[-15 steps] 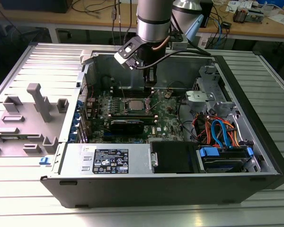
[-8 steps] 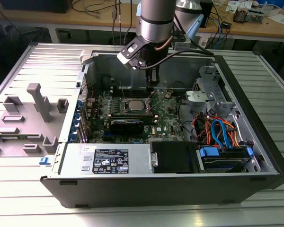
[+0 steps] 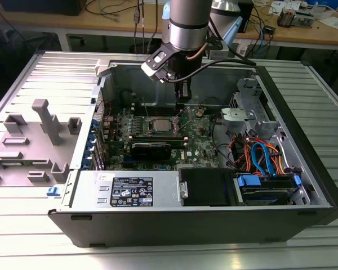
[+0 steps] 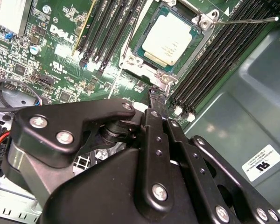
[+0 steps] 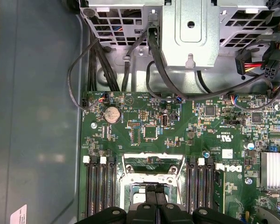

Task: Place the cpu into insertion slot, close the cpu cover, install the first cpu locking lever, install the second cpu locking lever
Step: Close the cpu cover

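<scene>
The cpu (image 4: 170, 37), a small square chip with a silvery top, lies in the socket on the green motherboard (image 3: 197, 140). The cpu cover (image 4: 147, 69), a thin metal frame, stands open beside it. One thin locking lever (image 4: 245, 19) reaches out from the socket's corner over the black memory slots. A second lever (image 4: 130, 39) runs along the socket's side. My gripper (image 4: 156, 95) hovers just above the board at the socket's edge, shut with nothing in it. Over the board's rear half the gripper (image 3: 183, 95) hangs inside the open case. The gripper (image 5: 157, 198) covers part of the cover (image 5: 151, 176).
The open computer case (image 3: 304, 118) walls the board in. A drive cage (image 3: 250, 115) and orange and blue cables (image 3: 262, 154) sit at the exterior view's right. A labelled power supply (image 3: 132, 191) lies in front, a black card (image 3: 151, 149) beside the socket. Grey fixtures (image 3: 42, 121) stand outside, left.
</scene>
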Motion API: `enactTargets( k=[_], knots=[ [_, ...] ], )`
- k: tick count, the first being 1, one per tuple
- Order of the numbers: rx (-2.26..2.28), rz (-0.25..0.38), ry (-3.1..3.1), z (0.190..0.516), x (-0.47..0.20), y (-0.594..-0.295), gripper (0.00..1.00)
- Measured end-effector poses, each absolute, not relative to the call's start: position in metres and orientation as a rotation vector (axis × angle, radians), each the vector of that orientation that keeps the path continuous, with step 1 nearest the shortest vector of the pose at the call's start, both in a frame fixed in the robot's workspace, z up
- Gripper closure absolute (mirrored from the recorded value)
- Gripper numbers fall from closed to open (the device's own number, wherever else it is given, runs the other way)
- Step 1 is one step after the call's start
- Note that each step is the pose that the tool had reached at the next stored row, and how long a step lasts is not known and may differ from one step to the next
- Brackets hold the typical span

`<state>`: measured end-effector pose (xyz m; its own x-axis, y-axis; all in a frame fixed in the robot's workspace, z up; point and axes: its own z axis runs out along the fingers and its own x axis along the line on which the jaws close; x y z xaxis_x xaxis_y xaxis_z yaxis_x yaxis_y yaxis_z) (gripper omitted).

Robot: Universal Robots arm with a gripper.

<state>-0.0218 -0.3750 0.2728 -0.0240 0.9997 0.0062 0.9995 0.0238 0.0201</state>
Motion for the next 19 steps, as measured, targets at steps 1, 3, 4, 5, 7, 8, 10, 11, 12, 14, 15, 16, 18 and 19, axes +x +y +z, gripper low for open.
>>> enactTargets(
  k=[1, 3, 4, 5, 7, 8, 10, 11, 12, 14, 15, 16, 18, 19],
  knots=[
    [2.188, 0.029, 2.241, 0.273, -0.021, -0.375, 0.89],
    [2.188, 0.029, 2.241, 0.273, -0.021, -0.375, 0.89],
    [2.188, 0.029, 2.241, 0.273, -0.021, -0.375, 0.89],
    [2.188, 0.029, 2.241, 0.273, -0.021, -0.375, 0.89],
    [2.188, 0.029, 2.241, 0.273, -0.021, -0.375, 0.89],
    [2.188, 0.029, 2.241, 0.273, -0.021, -0.375, 0.89],
    [2.188, 0.029, 2.241, 0.273, -0.021, -0.375, 0.89],
    [2.188, 0.029, 2.241, 0.273, -0.021, -0.375, 0.89],
    [2.188, 0.029, 2.241, 0.273, -0.020, -0.375, 0.89],
    [2.188, 0.029, 2.241, 0.273, -0.017, -0.375, 0.89],
    [2.188, 0.029, 2.241, 0.273, -0.013, -0.375, 0.89],
    [2.188, 0.029, 2.241, 0.273, -0.010, -0.375, 0.89],
    [2.188, 0.029, 2.241, 0.273, -0.004, -0.375, 0.89],
    [2.188, 0.029, 2.241, 0.273, -0.002, -0.375, 0.89]
  ],
)
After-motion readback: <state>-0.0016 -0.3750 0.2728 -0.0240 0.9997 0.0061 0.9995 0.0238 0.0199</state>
